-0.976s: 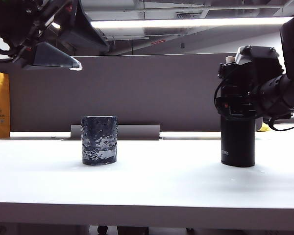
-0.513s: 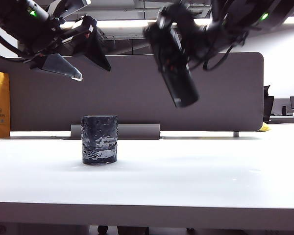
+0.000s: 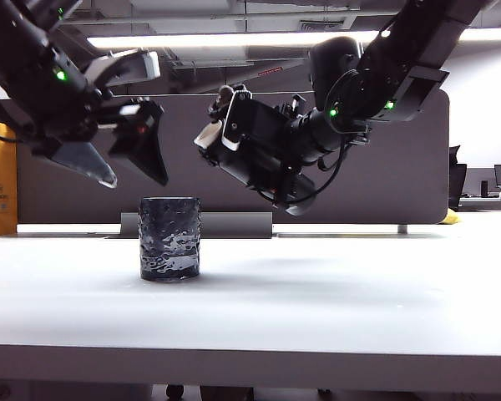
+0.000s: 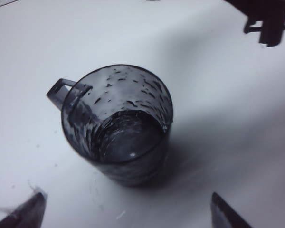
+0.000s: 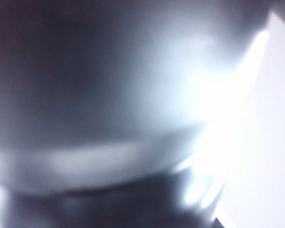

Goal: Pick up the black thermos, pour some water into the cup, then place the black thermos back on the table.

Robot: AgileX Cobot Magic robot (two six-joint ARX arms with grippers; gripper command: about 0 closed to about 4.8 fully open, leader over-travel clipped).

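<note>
The right hand (image 3: pixel 263 163) is squeezing the black thermos (image 3: pixel 271 171) up in the air. The thermos is tipped nearly on its side, its top end pointing toward the left side of the table (image 3: pixel 334 309). A second ago it was standing near the table's right edge. The left hand (image 3: pixel 125 163) is spread wide, holding nothing, hanging lower now, just above the cup (image 3: pixel 169 238). The cup is sitting toward the table's left side.
</note>
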